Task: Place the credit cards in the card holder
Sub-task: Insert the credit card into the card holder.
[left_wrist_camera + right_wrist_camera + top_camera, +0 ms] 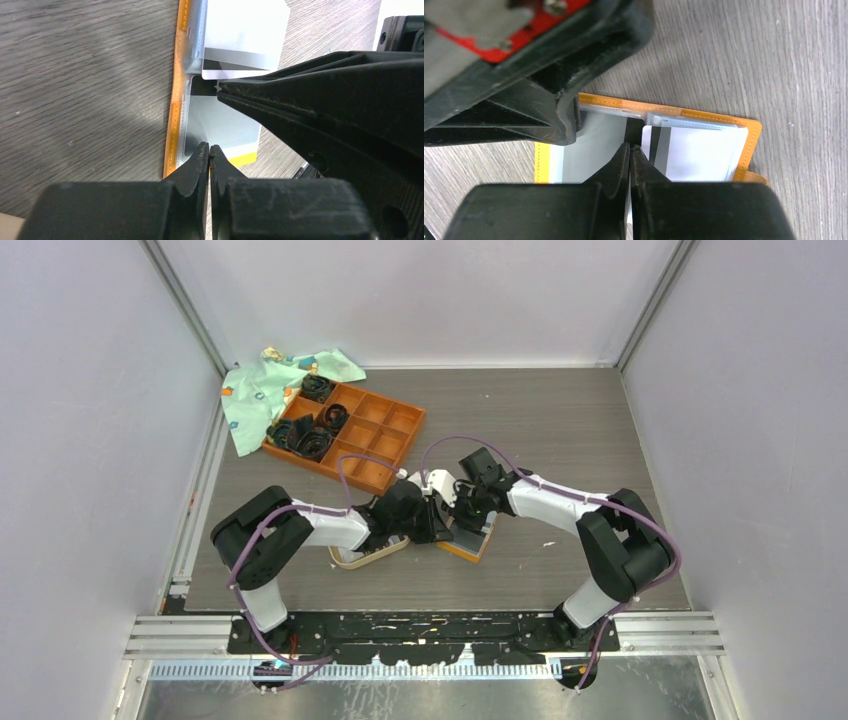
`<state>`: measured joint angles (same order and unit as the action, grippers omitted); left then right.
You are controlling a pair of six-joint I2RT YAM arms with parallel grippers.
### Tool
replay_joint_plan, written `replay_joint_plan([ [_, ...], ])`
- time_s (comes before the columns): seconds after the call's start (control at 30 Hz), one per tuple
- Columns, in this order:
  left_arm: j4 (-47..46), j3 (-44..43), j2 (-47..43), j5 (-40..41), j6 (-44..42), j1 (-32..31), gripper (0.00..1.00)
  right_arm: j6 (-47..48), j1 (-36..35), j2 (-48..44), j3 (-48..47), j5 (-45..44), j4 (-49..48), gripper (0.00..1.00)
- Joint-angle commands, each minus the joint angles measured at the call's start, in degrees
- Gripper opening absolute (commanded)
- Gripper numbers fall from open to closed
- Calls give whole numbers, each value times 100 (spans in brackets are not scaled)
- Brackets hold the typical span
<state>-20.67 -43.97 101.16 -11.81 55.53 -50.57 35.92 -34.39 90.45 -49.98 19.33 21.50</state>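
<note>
The orange card holder (470, 543) lies open on the table, with grey pockets inside. A white credit card (699, 152) with a grey and black stripe sits partly in one pocket; it also shows in the left wrist view (245, 35). My right gripper (630, 149) is shut, with its tips at the card's striped end by the holder's fold. My left gripper (210, 149) is shut, with its tips down on the other grey pocket (220, 125). The two grippers (448, 512) meet over the holder. Other cards are out of view.
A tan-rimmed oval dish (362, 557) lies under my left arm, just left of the holder. An orange-brown compartment tray (385, 435) with black items stands at the back left, beside a green patterned cloth (255, 390).
</note>
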Motion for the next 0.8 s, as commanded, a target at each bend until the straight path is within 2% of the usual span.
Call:
replay_joint_plan([
  [0.0,-138,-87,-5,30,-19,-25,4,-199,-24,51,-230,-336,-205,6],
  [0.2,34,-156,56,67,-22,-30,4,-403,-22,-79,-130,-885,-589,6],
  [0.3,70,-194,75,64,-33,-28,3,-395,-14,-113,-136,-819,-555,6],
  [0.4,27,-222,-2,35,-106,-37,4,-401,10,-237,-332,-162,-135,7],
  [0.43,-42,-239,-275,-29,-271,-44,5,-453,171,-462,-525,347,339,13],
  [0.6,176,-288,-1016,253,-916,-228,7,-744,851,-778,-595,903,598,32],
  [0.77,440,-32,-1977,1005,-1711,-403,8,-1072,1715,-191,-1221,1461,1629,33],
])
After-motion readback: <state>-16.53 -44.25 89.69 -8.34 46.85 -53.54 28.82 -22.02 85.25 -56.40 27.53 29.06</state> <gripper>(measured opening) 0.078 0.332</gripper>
